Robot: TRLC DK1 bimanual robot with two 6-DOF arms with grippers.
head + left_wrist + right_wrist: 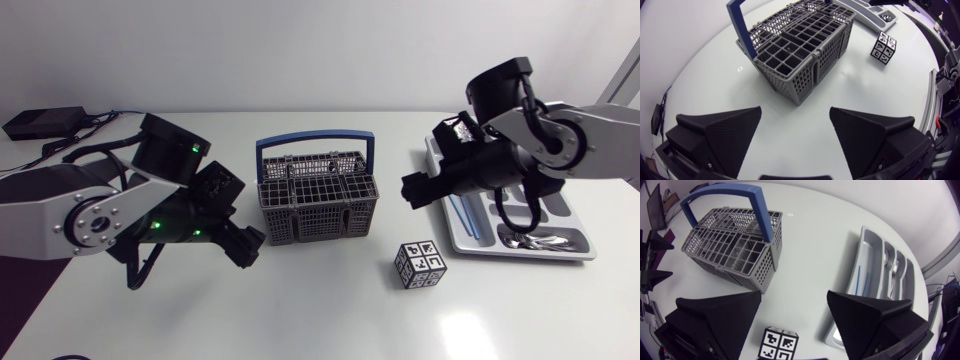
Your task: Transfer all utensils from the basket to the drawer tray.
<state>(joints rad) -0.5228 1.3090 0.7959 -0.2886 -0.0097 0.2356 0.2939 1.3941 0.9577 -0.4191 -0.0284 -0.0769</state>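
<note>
Left gripper (245, 246): lower left of centre in the head view; fingers spread wide, holding nothing.
Basket (318, 200): grey with a blue handle, in the frame's middle.
Marker cube (420, 265): lower right of the basket.
Right gripper (412, 188): right of centre; fingers apart, holding nothing.
Drawer tray (520, 254): right side; a blue utensil (460, 212) and metal cutlery (535, 240) lie in separate compartments.

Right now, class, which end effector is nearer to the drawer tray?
Right. The right end effector sits just beside the drawer tray, on its basket side; the left end effector is beyond the basket, on the side away from the tray.
</note>
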